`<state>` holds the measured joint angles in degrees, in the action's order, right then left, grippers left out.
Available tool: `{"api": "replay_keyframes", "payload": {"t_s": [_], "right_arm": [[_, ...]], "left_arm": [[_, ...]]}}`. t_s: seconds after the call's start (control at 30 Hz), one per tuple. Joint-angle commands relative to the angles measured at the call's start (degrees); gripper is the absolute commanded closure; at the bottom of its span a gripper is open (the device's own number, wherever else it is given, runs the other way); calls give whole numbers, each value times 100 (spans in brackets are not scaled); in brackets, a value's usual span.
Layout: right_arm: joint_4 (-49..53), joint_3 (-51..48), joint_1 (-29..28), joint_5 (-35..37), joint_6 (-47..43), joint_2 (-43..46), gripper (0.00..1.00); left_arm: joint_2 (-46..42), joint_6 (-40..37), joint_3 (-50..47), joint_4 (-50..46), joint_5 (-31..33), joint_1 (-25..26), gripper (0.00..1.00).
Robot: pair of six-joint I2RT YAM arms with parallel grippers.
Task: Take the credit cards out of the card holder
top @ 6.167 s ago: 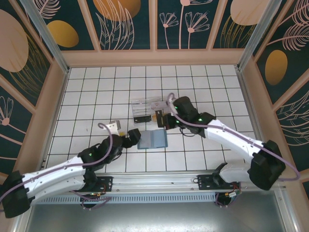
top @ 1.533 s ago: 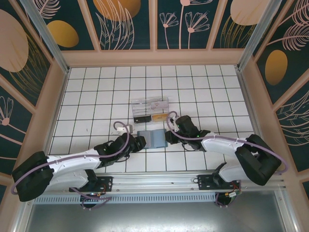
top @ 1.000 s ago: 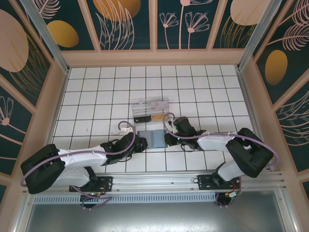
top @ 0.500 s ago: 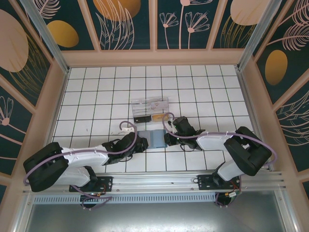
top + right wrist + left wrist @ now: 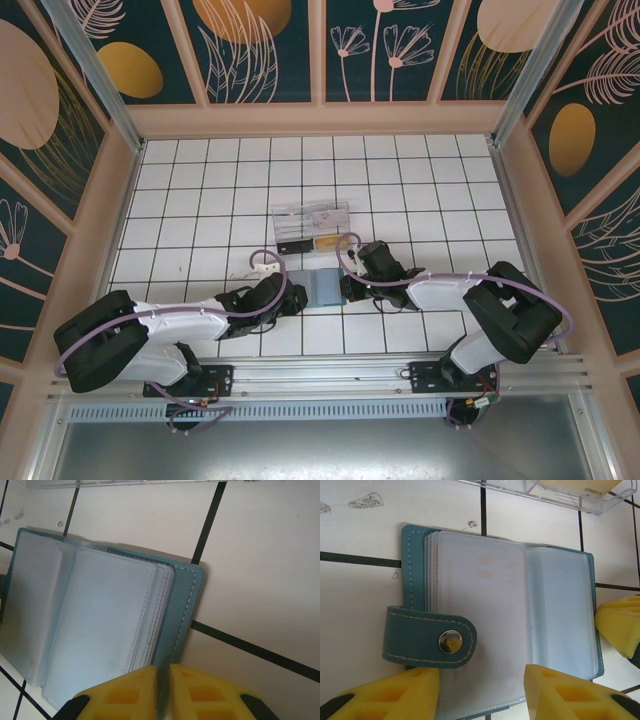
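Observation:
The card holder (image 5: 324, 287) lies open on the white tiles, teal cover down, clear sleeves (image 5: 485, 605) facing up. A pale card with faint print shows through the left sleeve (image 5: 487, 570). Its snap strap (image 5: 432, 642) folds over the left page. My left gripper (image 5: 482, 692) is open, its yellow fingertips astride the holder's near edge; in the top view it (image 5: 291, 297) covers the holder's left part. My right gripper (image 5: 164, 682) is shut on the teal cover's right edge (image 5: 187, 605), and sits at the holder's right side (image 5: 347, 288).
A clear plastic compartment box (image 5: 310, 228) stands just behind the holder, with a tan card (image 5: 325, 243) in it. Its front wall (image 5: 555, 495) lies close above the holder. Wooden walls ring the tiled floor (image 5: 200, 200).
The right gripper came down from the box to the holder's right edge and closed on it. The left gripper slid right over the holder's left side.

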<state>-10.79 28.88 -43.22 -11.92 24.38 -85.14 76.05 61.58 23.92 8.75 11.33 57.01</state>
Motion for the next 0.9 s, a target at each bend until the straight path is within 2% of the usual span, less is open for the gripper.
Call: {"api": "replay_keyframes", "payload": {"t_s": [0.0, 0.27, 0.5, 0.6, 0.73, 0.87], "right_arm": [[-46, 91, -6, -91, -21, -114, 83], [-58, 91, -11, -100, -4, -117, 83], [-55, 109, -11, -108, -4, -143, 83], [-68, 109, -17, -111, -4, -165, 83], [-75, 100, -20, -117, 5, -177, 83], [-81, 109, -18, -125, 5, -199, 83]], "left_arm": [[119, -67, 138, -28, 14, 29, 51], [277, -128, 103, 507, -333, 29, 51], [334, -155, 60, 864, -597, 29, 42], [251, -179, 73, 845, -584, 29, 32], [132, -242, 121, 762, -522, 29, 11], [77, -350, 228, 725, -544, 29, 8]]}}
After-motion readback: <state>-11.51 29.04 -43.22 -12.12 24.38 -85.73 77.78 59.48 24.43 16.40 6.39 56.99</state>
